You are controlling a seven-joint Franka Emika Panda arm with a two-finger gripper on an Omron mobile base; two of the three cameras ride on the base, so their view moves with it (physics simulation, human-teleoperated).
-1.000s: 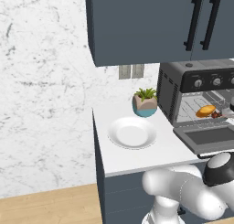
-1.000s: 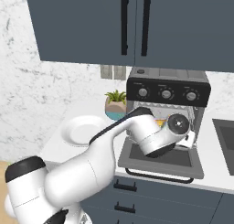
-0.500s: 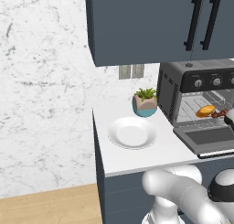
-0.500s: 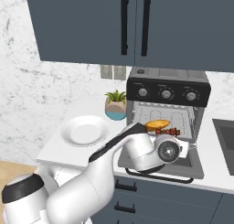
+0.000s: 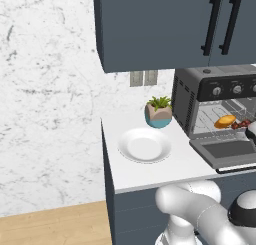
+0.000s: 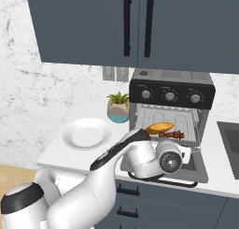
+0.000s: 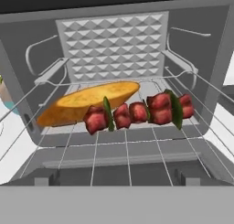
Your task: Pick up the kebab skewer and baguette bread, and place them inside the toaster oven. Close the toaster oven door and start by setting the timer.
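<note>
The toaster oven [image 6: 170,95] [image 5: 215,89] stands on the counter with its door [image 6: 198,171] [image 5: 225,151] dropped flat open. On the wire rack [image 7: 137,145] inside lie the golden baguette bread [image 7: 87,99] [image 6: 159,127] [image 5: 225,121] and, just in front of it, the kebab skewer [image 7: 139,111] [image 6: 172,134] [image 5: 241,123]. My gripper [image 6: 186,152] hovers low over the open door, facing into the oven, apart from both foods. Its jaws are open and hold nothing.
A white plate [image 5: 144,145] [image 6: 87,133] sits on the counter left of the oven. A potted plant [image 5: 159,111] [image 6: 118,107] stands behind it. Dark blue wall cabinets [image 6: 140,27] hang above. A sink [image 6: 231,137] lies at the far right.
My hand has drawn back out of the oven mouth and dropped lower over the door. The bread and skewer, partly hidden before, now lie in plain sight on the rack.
</note>
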